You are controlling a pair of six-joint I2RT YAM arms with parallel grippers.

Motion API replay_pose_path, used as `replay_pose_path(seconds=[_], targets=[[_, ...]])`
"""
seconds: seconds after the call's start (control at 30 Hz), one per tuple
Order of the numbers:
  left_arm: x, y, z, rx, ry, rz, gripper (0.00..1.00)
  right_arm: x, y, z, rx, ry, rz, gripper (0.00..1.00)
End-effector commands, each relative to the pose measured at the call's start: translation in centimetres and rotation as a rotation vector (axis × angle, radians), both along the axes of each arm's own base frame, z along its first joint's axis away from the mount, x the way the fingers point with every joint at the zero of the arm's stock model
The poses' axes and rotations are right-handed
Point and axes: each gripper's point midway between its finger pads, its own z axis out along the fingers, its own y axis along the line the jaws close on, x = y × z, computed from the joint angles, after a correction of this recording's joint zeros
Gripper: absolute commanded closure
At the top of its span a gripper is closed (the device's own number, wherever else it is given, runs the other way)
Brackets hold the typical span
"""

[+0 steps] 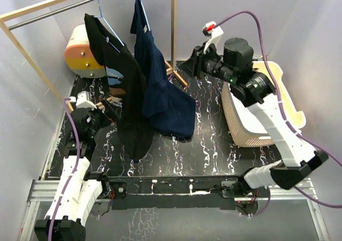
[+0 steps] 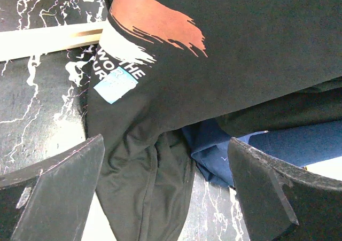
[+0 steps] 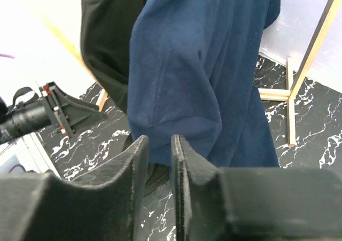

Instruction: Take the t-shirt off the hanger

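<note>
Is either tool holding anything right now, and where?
Nothing held: left tool stands open before the black printed t-shirt; right tool nearly shut, empty, short of the navy t-shirt.

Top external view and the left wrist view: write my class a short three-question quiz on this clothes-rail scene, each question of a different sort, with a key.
1. True or false: the left gripper has its jaws wide open, close to hanging cloth.
2. Which garment on the rail bears a printed graphic? A) the black t-shirt B) the navy one C) both
3. Fill in: the cream laundry basket stands on the robot's ______ side.

Key: 1 true; 2 A; 3 right.
</note>
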Motion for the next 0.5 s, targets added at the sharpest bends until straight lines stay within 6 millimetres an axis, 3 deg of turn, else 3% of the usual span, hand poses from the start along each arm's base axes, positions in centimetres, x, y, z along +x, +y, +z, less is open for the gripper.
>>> replay_pose_path(seconds=[0.0,0.2,0.47], targets=[[0.0,0.1,1.1,-0.002,-0.027,0.003,0.03,1.9,0.0,2.4,0.007,-0.054,-0.053,0.69],[0.0,-0.4,1.2,-0.013,-0.029,-0.025,0.03,3.8,1.3,4.8,0.046,-0.118,-0.046,0.64],[-0.1,-0.5,1.4,-0.014,-0.041,-0.029,0.03,8.0,2.7,5.8,0.05,-0.152,-0.105,0.59]])
